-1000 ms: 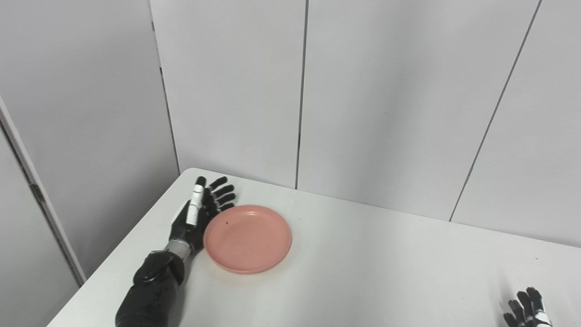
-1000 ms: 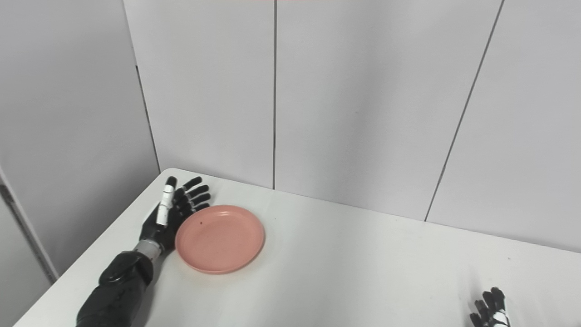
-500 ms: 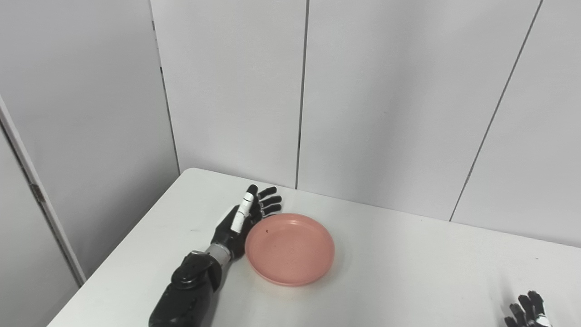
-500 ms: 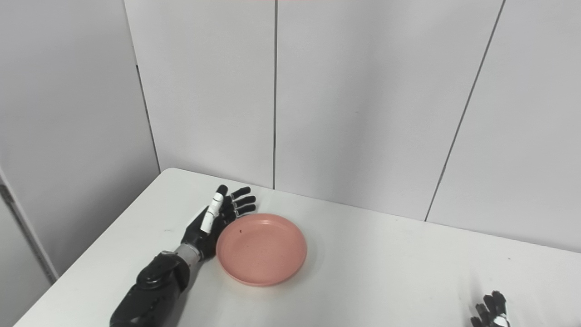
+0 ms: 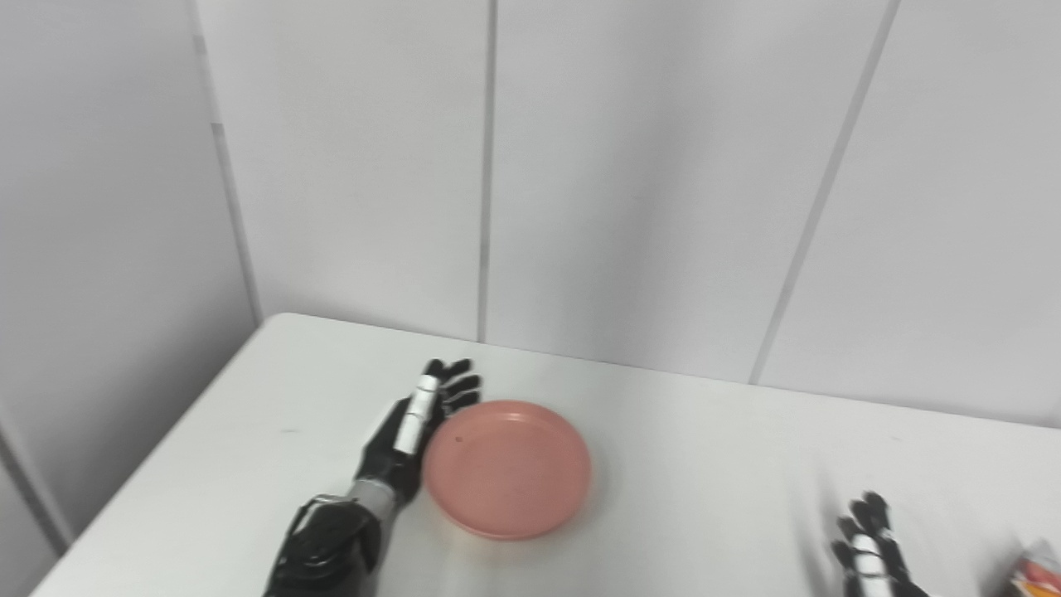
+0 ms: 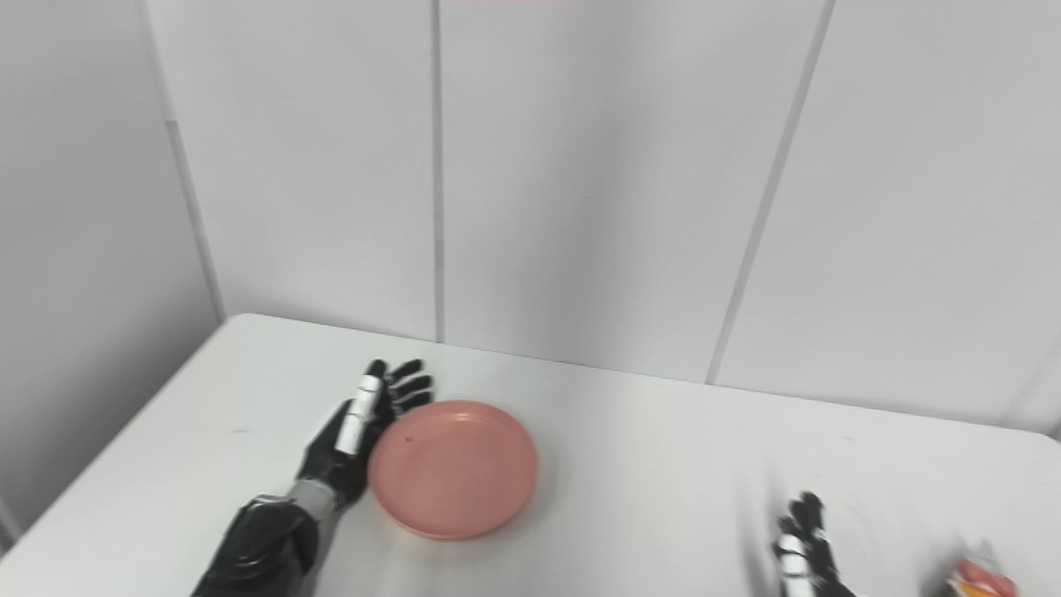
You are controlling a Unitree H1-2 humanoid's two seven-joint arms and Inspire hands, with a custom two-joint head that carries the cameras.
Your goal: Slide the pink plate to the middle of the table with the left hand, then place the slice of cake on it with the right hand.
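Round pink plastic plates [image 5: 507, 469]: one, which lay left of the middle of the table.
White tables [image 5: 704, 464]: one.
Black robot hands: two, the left hand [image 5: 414, 423] at the plate's left rim, the right hand [image 6: 802, 554] at the near right edge.
Slices of cake [image 6: 982, 578]: one, only partly seen at the near right corner.

Each black robot hand [image 5: 414, 423] bears a white strip, above a grey wrist ring.
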